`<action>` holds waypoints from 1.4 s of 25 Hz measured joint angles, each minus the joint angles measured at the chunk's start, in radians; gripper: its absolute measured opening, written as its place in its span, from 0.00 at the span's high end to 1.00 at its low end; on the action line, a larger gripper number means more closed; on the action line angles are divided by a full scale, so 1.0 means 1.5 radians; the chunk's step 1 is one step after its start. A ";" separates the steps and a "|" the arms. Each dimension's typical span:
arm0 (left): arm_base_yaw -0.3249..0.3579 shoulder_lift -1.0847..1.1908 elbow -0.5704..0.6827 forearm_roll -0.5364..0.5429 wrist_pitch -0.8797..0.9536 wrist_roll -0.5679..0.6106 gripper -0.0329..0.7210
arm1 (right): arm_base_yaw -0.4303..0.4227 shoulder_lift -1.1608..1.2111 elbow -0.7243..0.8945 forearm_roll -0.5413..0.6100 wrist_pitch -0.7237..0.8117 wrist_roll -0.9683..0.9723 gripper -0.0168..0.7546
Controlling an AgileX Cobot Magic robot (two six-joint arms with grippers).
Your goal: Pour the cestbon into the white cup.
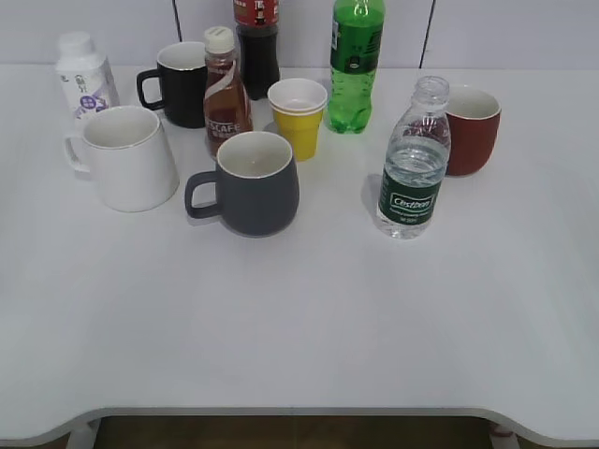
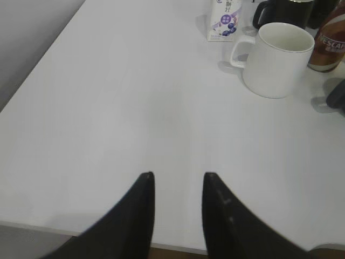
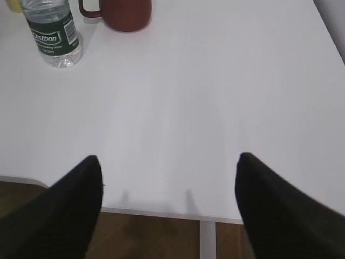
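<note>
The cestbon, a clear capless bottle with a dark green label, stands upright right of centre on the white table; it also shows at the top left of the right wrist view. The white cup stands at the left, handle to the left, and shows in the left wrist view. My left gripper is open and empty above the table's front left edge, far from the cup. My right gripper is wide open and empty above the front edge, well short of the bottle. Neither gripper shows in the exterior view.
A dark grey mug stands in the middle. Behind it are a yellow paper cup, a Nescafe bottle, a black mug, a green soda bottle and a small white bottle. A red-brown mug stands behind the cestbon.
</note>
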 joint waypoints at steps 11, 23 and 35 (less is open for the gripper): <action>0.000 0.000 0.000 0.000 0.000 0.000 0.65 | 0.000 0.000 0.000 0.000 0.000 0.000 0.23; 0.000 0.000 0.000 0.000 0.000 0.000 0.65 | 0.000 0.000 0.000 0.000 0.000 0.000 0.23; 0.000 0.000 0.000 0.000 0.000 0.000 0.65 | 0.000 0.000 0.000 0.000 0.000 0.000 0.23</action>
